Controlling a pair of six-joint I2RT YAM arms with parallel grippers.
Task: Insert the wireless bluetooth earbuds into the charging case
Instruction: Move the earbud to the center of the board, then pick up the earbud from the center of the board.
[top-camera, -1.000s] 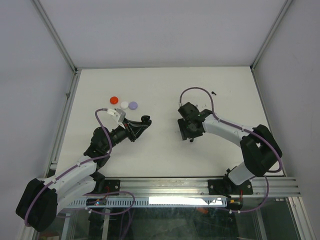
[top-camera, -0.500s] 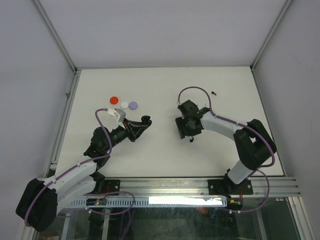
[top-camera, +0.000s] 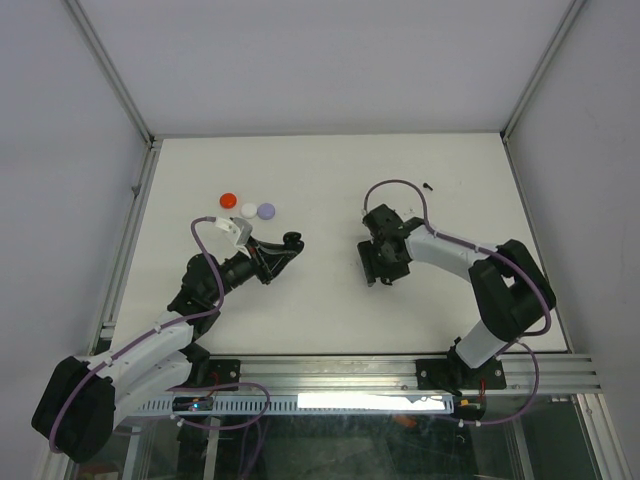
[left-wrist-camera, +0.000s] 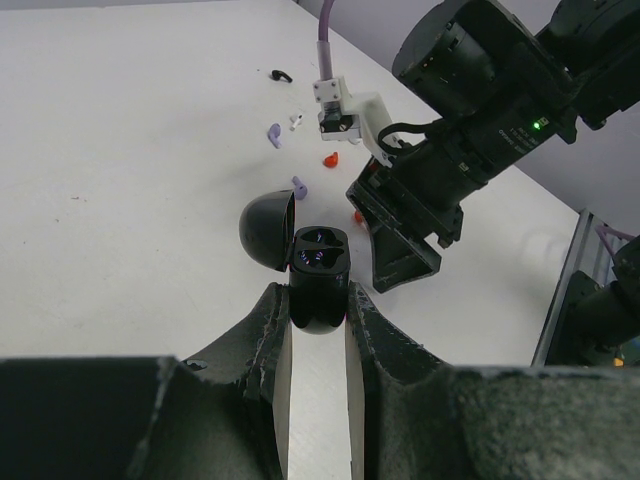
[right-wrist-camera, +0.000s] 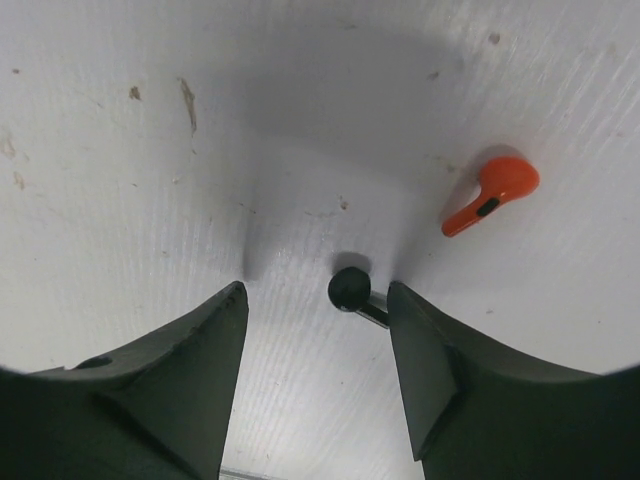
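Top: I see white table (top-camera: 320, 170), grey walls (top-camera: 300, 60), metal frame posts (top-camera: 110, 70); three discs (top-camera: 247, 207) back left.
Left wrist: left gripper (left-wrist-camera: 318, 305) clamped on black charging case (left-wrist-camera: 318, 265), lid open (earbuds (left-wrist-camera: 274, 134) scattered beyond).
Right wrist: right gripper (right-wrist-camera: 318, 310) fingers parted, black earbud (right-wrist-camera: 352, 292) between them on speckled, scuffed surface; red earbud (right-wrist-camera: 492, 192) just right.

1. The charging case (left-wrist-camera: 318, 280) in the left gripper (left-wrist-camera: 316, 300) is glossy black, with blue glints inside.
2. Between the right gripper's (right-wrist-camera: 318, 300) dark fingers: a black earbud (right-wrist-camera: 350, 290).
3. Outside its right finger: an orange-red earbud (right-wrist-camera: 495, 190).
4. Beyond the case: a lavender earbud (left-wrist-camera: 298, 185).
5. The table (right-wrist-camera: 150, 180) is white, brown-flecked.
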